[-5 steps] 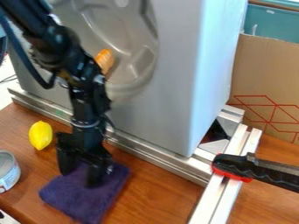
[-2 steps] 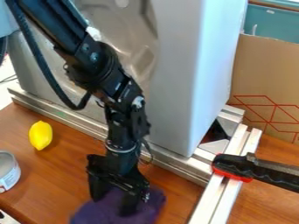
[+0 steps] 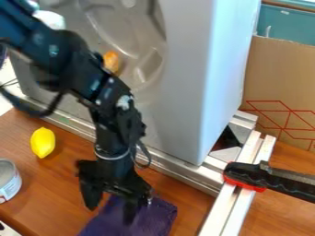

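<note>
The black gripper (image 3: 111,205) hangs over the wooden table in the lower left of the camera view, its two fingers apart. Under and beside its right finger lies a crumpled purple cloth (image 3: 154,218), which runs to the bottom edge of the view. The left finger stands over bare wood just off the cloth's upper left side. A yellow lemon (image 3: 42,142) lies farther left and higher up. At the left edge stands a metal can (image 3: 8,180) with a pale label.
A grey toy washing machine stands behind the arm, an orange item (image 3: 112,61) in its round opening. Metal rails (image 3: 178,168) run along its foot and toward the lower right. A black and red clamp (image 3: 246,176) grips the right rails; cardboard (image 3: 277,78) stands behind.
The purple cloth has shifted right and toward the bottom edge. The gripper first went right along with it, then moved back left a little, its fingers somewhat wider apart.
</note>
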`<state>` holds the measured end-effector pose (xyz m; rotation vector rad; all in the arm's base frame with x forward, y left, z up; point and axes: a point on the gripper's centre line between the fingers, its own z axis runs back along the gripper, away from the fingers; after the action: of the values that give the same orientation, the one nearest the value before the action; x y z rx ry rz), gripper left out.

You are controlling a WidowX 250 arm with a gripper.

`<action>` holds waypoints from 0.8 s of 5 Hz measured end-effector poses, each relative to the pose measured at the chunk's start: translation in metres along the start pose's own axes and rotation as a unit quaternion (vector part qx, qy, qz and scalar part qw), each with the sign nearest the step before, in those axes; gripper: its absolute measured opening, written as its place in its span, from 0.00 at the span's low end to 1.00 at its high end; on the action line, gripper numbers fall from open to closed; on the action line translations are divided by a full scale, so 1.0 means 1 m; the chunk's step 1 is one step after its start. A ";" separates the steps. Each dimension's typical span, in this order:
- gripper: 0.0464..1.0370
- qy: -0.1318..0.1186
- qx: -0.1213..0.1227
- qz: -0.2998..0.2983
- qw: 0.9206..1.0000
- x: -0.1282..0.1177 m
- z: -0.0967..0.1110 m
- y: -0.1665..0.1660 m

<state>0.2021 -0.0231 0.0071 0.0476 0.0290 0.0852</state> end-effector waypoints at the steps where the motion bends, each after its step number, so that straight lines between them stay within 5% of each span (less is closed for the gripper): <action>1: 0.96 -0.026 0.003 0.009 1.000 -0.002 0.017 0.010; 4: 0.96 0.016 0.050 -0.115 0.992 -0.037 0.064 0.097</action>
<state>0.1586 0.0675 0.0763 0.1421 0.0704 -0.1467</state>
